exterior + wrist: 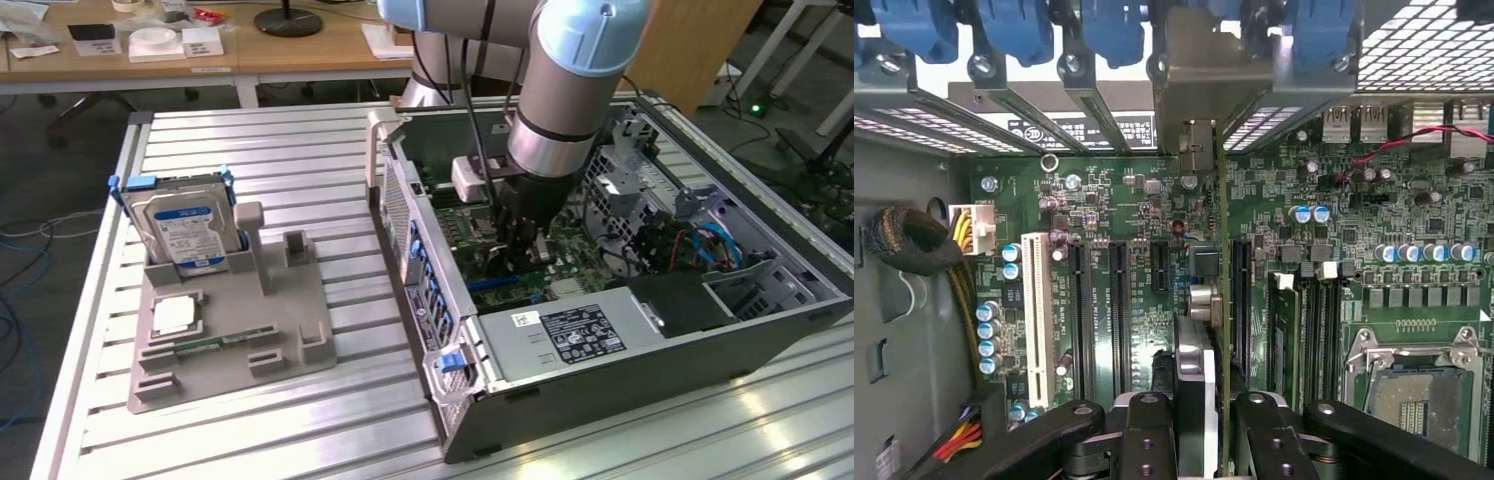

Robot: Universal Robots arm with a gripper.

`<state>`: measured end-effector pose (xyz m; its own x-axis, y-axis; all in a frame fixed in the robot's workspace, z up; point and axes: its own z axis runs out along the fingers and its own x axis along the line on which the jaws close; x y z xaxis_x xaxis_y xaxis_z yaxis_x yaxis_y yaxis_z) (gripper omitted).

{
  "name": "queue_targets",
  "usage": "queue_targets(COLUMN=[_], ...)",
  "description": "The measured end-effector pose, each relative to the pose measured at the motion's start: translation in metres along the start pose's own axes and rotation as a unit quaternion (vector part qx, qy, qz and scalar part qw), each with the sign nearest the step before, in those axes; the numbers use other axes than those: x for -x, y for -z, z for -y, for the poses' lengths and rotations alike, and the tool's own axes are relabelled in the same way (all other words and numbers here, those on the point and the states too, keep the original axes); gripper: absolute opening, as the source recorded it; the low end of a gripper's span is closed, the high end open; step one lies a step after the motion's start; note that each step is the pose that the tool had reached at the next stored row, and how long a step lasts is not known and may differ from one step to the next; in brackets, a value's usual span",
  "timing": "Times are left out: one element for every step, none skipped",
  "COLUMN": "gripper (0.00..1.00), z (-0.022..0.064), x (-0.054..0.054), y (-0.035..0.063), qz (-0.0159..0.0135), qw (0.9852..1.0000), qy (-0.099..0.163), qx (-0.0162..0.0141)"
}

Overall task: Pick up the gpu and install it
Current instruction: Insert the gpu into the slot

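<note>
Above motherboard (1134,250): claw (1204,420) narrowly parted, clamped on gpu (1199,340) (held edge-on, upright).

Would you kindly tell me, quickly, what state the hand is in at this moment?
Hand: closed on the gpu, holding it edge-on above the motherboard inside the open computer case.

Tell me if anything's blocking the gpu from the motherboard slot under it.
Nothing visible. The hand holds the gpu edge-on above the motherboard inside the computer case; the slots beneath look unobstructed.
</note>
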<state>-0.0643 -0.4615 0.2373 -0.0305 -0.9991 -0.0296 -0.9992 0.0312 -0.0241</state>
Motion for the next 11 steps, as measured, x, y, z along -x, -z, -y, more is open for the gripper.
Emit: queue_targets(gripper=[0.28,0.28,0.28,0.28,0.28,0.28,0.28,0.28,0.28,0.28,0.28], z=[-0.0001,-0.0002,-0.0002,-0.0002,-0.0003,-0.0003,-0.0003,-0.0003,-0.0004,-0.0004,-0.0004], x=[0.0,0.0,0.0,0.0,0.0,-0.0001,-0.0001,-0.0001,-0.0001,-0.0001,-0.0002], y=[-0.0009,-0.002,-0.003,-0.004,-0.0049,-0.0057,-0.0065,-0.0071,-0.0078,-0.0084,-0.0088], qz=[0.0,0.0,0.0,0.0,0.0,0.0,0.0001,0.0,0.0,0.0,0.0], qw=[1.0,1.0,1.0,1.0,1.0,1.0,1.0,1.0,1.0,1.0,1.0], qy=[0.0,0.0,0.0,0.0,0.0,0.0,0.0,0.0,0.0,0.0,0.0], qx=[0.0,0.0,0.0,0.0,0.0,0.0,0.0,0.0,0.0,0.0,0.0])
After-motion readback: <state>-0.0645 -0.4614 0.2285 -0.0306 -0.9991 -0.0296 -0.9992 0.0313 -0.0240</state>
